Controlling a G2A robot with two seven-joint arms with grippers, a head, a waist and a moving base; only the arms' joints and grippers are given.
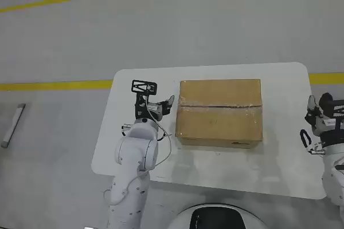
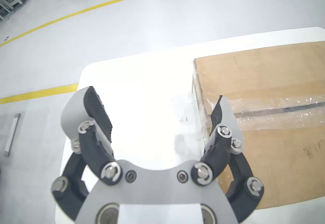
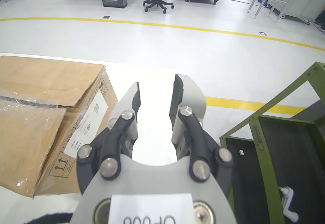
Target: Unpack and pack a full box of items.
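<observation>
Your taped box (image 1: 219, 111) sits closed on the table (image 1: 275, 166).
Your left gripper (image 2: 155, 94) gapes wide beside it; your right gripper (image 3: 157, 82) stands narrowly parted.

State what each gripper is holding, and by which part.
Nothing is held. The left gripper is open beside one end of the cardboard box; the right gripper is open too, apart from it.
</observation>
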